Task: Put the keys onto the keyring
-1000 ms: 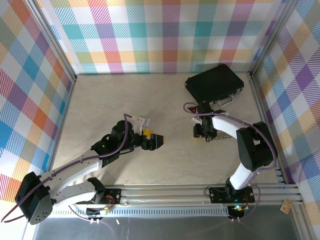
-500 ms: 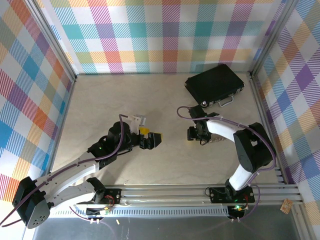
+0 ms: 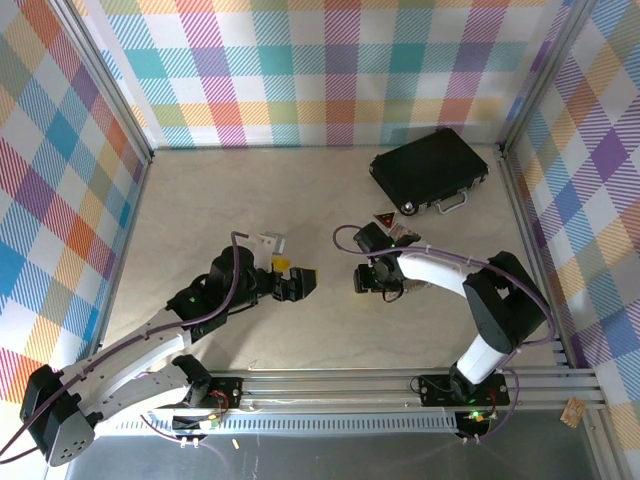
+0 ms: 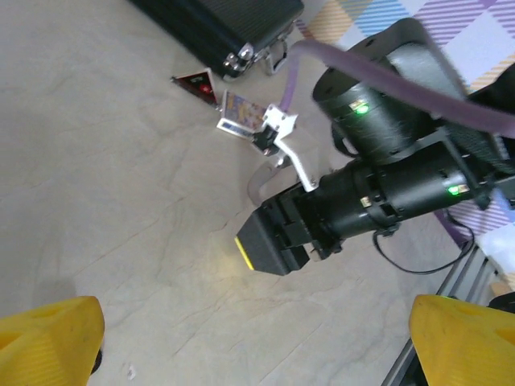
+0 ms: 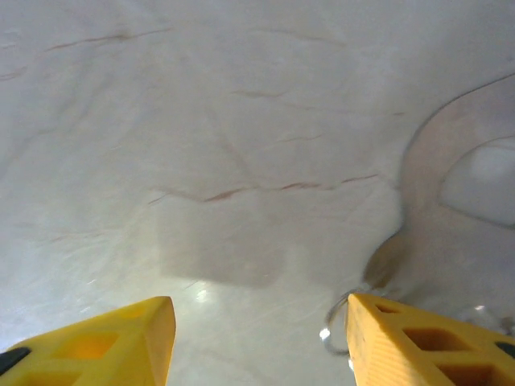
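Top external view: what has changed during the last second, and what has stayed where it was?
The right gripper has moved left, away from the black case and toward the left gripper, which drew back slightly to the left. A red triangular tag and a small patterned card beside the case now show clearly. Nothing was visibly taken hold of or let go. The case stayed in place.

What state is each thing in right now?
left gripper: open, empty
right gripper: open, low over the table
black case: closed, flat on the table
patterned card: flat on the table
metal ring: on the table beside the right gripper, partly hidden
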You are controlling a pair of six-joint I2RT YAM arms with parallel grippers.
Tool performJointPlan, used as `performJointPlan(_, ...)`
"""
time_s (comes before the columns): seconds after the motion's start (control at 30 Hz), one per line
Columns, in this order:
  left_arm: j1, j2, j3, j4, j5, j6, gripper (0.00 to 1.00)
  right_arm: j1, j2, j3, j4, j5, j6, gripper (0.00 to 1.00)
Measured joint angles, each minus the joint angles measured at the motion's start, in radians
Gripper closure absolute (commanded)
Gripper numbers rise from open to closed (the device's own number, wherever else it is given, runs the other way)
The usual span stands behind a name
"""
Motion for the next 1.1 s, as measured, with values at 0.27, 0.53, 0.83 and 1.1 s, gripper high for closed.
performJointPlan(0.27,0.0,-0.008,0.063,-0.113,-0.005,0.022,0.14,-0.009,-0.195,0.01,-0.024,-0.014,0.019,0.26)
performJointPlan(0.53,-0.02,0.181,0.082,-0.095,0.033,-0.021,0.22,-0.191,-0.392,-0.026,-0.051,-0.049,-0.007,0.01)
performJointPlan(0.83,-0.16,0.545,0.163,0.069,0.06,-0.121,0.33,-0.371,-0.537,-0.138,-0.049,-0.11,-0.041,0.01)
performJointPlan(1.1,-0.172,0.792,0.305,0.187,0.102,-0.158,0.43,-0.555,-0.627,-0.243,-0.026,-0.216,-0.065,0.01)
